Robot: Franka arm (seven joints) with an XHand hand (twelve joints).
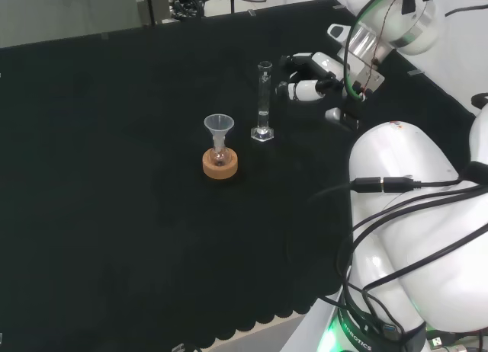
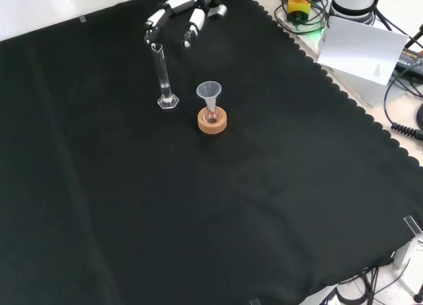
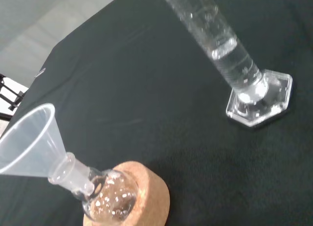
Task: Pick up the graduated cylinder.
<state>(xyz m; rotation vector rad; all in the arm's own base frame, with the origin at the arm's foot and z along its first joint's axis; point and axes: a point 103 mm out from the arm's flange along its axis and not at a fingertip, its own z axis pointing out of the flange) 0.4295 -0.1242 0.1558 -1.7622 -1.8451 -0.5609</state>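
Graduated cylinder (image 1: 264, 102) upright on the table (image 1: 114, 177), head view; hand (image 1: 309, 78) just right of its top, fingers relaxed and apart, holding nothing. Cork ring (image 1: 219, 165) with small flask and funnel (image 1: 218, 127) stands near left. Front view: hand (image 2: 175, 11) beyond the cylinder (image 2: 164, 77); funnel (image 2: 209, 92) to its right. Wrist view: cylinder (image 3: 230, 55) holds clear liquid low down; flask (image 3: 110, 199) sits in the ring (image 3: 149, 196).

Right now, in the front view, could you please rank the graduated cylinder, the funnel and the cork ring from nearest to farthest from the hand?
1. Graduated cylinder: upright, its top just below the hand at the view's top.
2. Funnel: lower and to the right, seated in a small flask.
3. Cork ring: under that flask, lowest of the three.
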